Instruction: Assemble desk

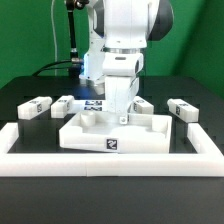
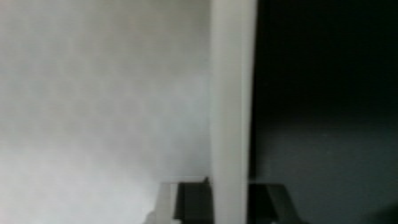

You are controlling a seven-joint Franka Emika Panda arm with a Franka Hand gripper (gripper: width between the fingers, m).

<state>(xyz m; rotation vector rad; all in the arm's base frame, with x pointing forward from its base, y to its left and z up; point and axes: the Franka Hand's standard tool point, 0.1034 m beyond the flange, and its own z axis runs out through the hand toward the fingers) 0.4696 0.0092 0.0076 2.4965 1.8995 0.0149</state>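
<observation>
The white desk top (image 1: 88, 135), a shallow rimmed tray with a small tag on its front wall, lies in the middle of the black table. My gripper (image 1: 122, 110) reaches straight down onto its far rim. In the wrist view the thin white rim wall (image 2: 231, 100) runs between the two dark fingers (image 2: 192, 206), and my gripper (image 2: 233, 206) is shut on it. Two white legs (image 1: 38, 106) lie at the exterior view's left. Two more legs (image 1: 182, 108) lie at its right.
Long white border bars (image 1: 110, 166) fence the front and both sides of the work area. The marker board (image 1: 93, 104) lies flat behind the desk top, beside the arm. A green backdrop stands behind the table.
</observation>
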